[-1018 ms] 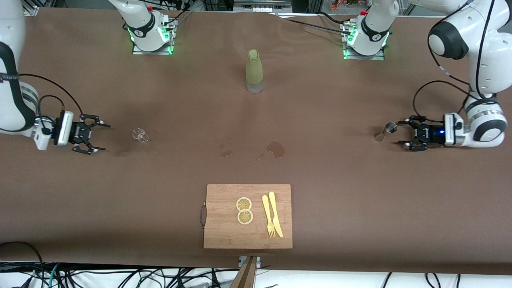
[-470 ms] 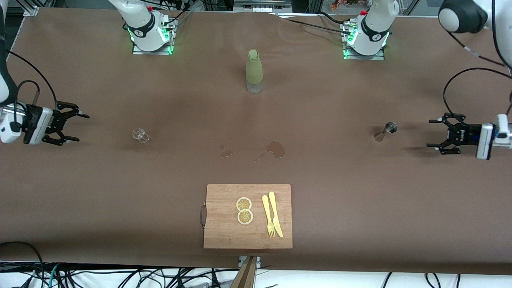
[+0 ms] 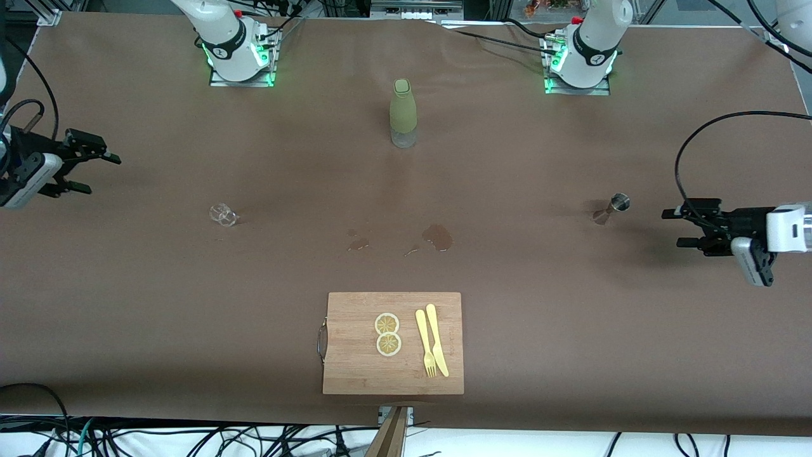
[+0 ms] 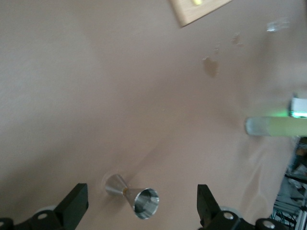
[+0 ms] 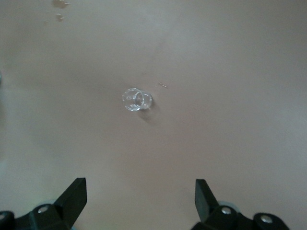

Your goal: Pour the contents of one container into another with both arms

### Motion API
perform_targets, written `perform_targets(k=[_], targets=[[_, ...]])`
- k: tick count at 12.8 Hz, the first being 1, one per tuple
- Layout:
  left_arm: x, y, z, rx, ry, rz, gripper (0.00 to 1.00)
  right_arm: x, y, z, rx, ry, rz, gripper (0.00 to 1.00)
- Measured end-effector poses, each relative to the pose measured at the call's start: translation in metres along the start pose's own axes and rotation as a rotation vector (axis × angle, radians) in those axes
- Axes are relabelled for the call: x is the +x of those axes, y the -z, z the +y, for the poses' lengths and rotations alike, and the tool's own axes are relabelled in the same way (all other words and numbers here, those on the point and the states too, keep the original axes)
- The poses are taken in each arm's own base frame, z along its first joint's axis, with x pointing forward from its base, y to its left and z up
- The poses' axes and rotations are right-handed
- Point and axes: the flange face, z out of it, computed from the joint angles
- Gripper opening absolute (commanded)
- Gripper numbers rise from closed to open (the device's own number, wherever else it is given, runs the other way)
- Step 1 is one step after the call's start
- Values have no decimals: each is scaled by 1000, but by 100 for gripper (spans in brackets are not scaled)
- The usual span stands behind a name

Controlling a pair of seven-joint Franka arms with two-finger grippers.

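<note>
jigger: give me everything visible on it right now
The jigger is a small silvery metal double cone, pinched at the waist, with a round open rim; the cup looks empty. It stands on the brown table toward the left arm's end. Nothing touches it; the left end effector, open, hangs apart from it.

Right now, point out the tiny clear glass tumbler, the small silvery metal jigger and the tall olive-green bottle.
tiny clear glass tumbler [image 3: 222, 214]: front view, on its clear body.
small silvery metal jigger [image 3: 611, 208]: front view, on its narrow waist.
tall olive-green bottle [image 3: 402, 111]: front view, on its green body.
</note>
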Motion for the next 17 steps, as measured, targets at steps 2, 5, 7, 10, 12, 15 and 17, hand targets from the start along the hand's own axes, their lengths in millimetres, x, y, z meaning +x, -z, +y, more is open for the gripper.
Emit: perform_targets(k=[2, 5, 7, 10, 12, 15, 17], targets=[[19, 11, 35, 103, 9, -29, 100, 12, 17, -26, -86, -181, -34, 100], [26, 49, 75, 264, -40, -24, 100, 31, 28, -59, -194, -336, -66, 100], [22, 83, 99, 349, -54, -6, 100, 44, 38, -78, -239, -420, -77, 100], [19, 119, 150, 429, 161, 54, 100, 48, 79, -95, -247, -490, -83, 100], [27, 113, 200, 441, 337, 53, 100, 46, 115, -104, -255, -497, -65, 100], [49, 87, 251, 486, 388, 27, 100, 45, 139, -106, -269, -509, -23, 100], [53, 80, 264, 524, 389, 13, 100, 44, 138, -102, -270, -518, -19, 100]])
